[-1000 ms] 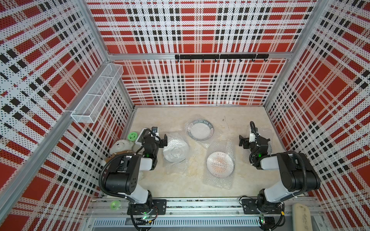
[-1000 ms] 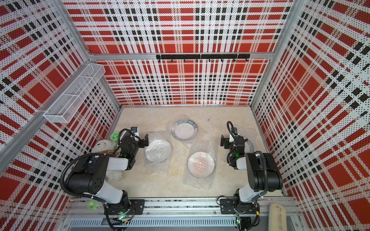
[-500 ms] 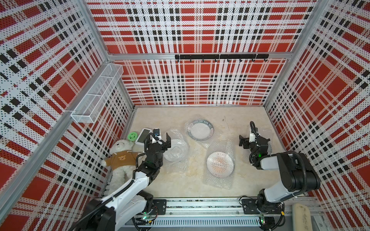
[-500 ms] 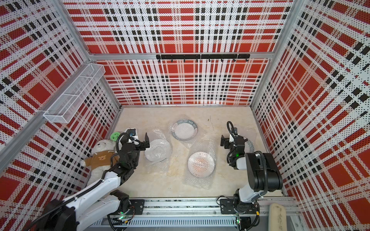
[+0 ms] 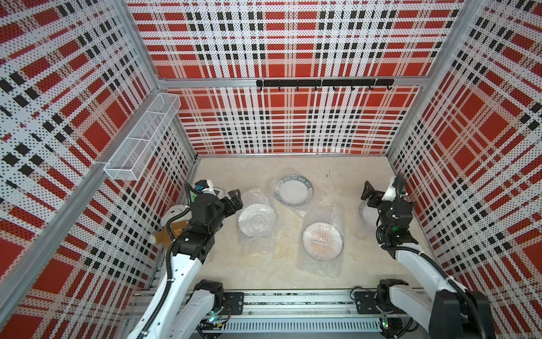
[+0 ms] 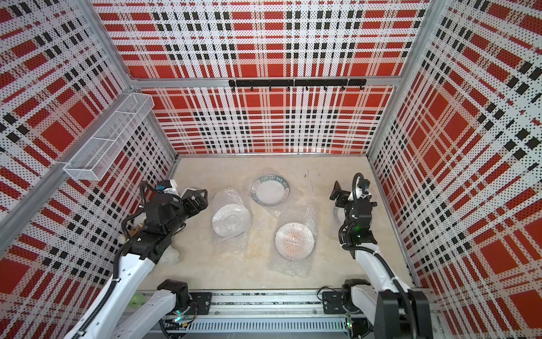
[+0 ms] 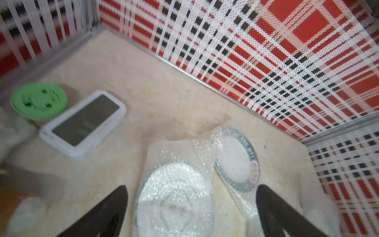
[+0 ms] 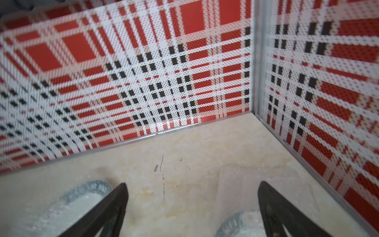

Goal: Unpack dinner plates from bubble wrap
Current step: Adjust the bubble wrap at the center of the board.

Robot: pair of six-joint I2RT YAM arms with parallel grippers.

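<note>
- In both top views, your left gripper (image 5: 236,200) hangs with its jaws spread and empty, just beside the leftmost plate (image 5: 256,220). That plate lies flat on the table (image 5: 264,273) inside its bubble wrap (image 5: 254,248). It sits ahead of the claw, toward the middle of the cell. The sheet's long axis runs from the front rail toward the back wall, with loose film past the plate at both ends. This arm is clearly the nearer one, so I judge the first peel is yours to make from here.
- Also in both top views, the rear plate (image 6: 269,190) and the orange-centred plate (image 6: 294,240) lie wrapped mid-table, well apart from either claw. Your right gripper (image 5: 379,190) is spread and empty, pointing toward the back wall. A fourth plate (image 5: 363,212), also wrapped, shows partly from under that arm.
- In the left wrist view, the fingers (image 7: 110,205) stand wide apart with nothing clamped. The leftmost plate (image 7: 174,199) shows between them, below and ahead. Its free flap of film (image 7: 170,149) reaches away from you, and the rear plate (image 7: 235,164) lies beyond. A green disc (image 7: 39,100) and a white phone-like device (image 7: 82,121) sit clear of the wrap.
- In the right wrist view, the fingers (image 8: 274,207) are apart and empty. The fourth plate's rim (image 8: 233,223) shows low between them. Another wrapped plate (image 8: 82,199) appears at the edge; you cannot tell which one it is.
</note>
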